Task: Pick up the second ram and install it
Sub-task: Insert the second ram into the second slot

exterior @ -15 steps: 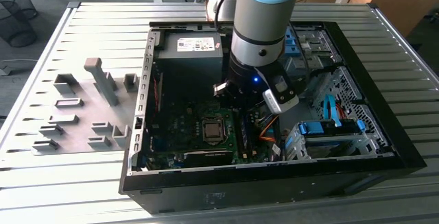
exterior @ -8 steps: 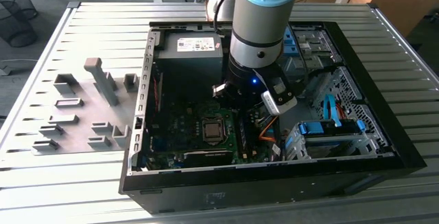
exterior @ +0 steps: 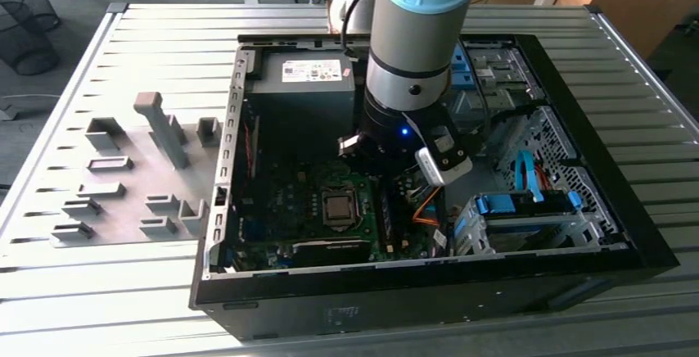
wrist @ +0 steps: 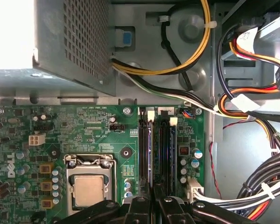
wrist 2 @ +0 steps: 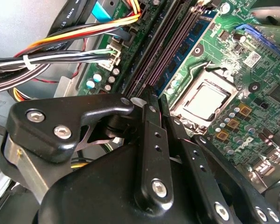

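Right, I have the gripper (wrist: 154,198) closed down over the motherboard's (wrist: 84,130) memory slots, pressing the second ram (wrist: 150,154), whose long axis runs straight away from it.

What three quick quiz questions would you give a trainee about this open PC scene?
1. True or false: in the first wrist view, the gripper is at the RAM slots, beside the CPU socket.
2. Where do the grey fixture blocks stand?
A. Inside the case
B. On the table, at the exterior view's left of the case
C. On top of the arm
3. Fill in: the drive clips at the exterior view's right of the case are ___ in colour.

Key: 1 true; 2 B; 3 blue.
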Controlling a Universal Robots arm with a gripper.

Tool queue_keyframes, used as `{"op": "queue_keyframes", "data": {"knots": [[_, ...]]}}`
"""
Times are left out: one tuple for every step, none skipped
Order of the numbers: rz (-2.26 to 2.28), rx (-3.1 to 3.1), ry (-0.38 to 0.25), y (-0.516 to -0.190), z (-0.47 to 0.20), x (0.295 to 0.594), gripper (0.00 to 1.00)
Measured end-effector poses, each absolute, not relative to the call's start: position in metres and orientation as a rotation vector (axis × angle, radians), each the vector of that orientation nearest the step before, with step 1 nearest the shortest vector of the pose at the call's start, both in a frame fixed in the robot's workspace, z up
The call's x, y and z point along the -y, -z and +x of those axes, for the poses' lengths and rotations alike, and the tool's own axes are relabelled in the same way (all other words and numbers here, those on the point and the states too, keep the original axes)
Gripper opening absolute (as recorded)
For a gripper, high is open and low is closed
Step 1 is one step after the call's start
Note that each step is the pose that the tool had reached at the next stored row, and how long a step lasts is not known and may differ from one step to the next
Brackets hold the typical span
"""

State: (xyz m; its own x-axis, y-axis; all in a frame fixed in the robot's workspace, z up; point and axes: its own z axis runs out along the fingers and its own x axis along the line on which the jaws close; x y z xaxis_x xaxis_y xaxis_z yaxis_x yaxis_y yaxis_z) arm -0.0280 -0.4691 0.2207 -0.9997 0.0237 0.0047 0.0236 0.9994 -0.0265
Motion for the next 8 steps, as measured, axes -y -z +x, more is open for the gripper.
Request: {"op": "queue_keyframes", "data": {"knots": [[-0.04, 3.136, -0.041, -0.2206, -0.028, 0.4695, 0.14], [-0.043, 3.136, -0.041, -0.2206, -0.028, 0.4699, 0.14], [-0.046, 3.136, -0.041, -0.2205, -0.028, 0.4701, 0.14], [-0.049, 3.136, -0.041, -0.2203, -0.028, 0.4701, 0.14], [-0.051, 3.136, -0.041, -0.22, -0.028, 0.4701, 0.14], [-0.054, 3.136, -0.041, -0.2196, -0.028, 0.4702, 0.14], [-0.058, 3.136, -0.041, -0.219, -0.028, 0.4701, 0.14], [-0.061, 3.136, -0.04, -0.2185, -0.028, 0.4702, 0.14]]}}
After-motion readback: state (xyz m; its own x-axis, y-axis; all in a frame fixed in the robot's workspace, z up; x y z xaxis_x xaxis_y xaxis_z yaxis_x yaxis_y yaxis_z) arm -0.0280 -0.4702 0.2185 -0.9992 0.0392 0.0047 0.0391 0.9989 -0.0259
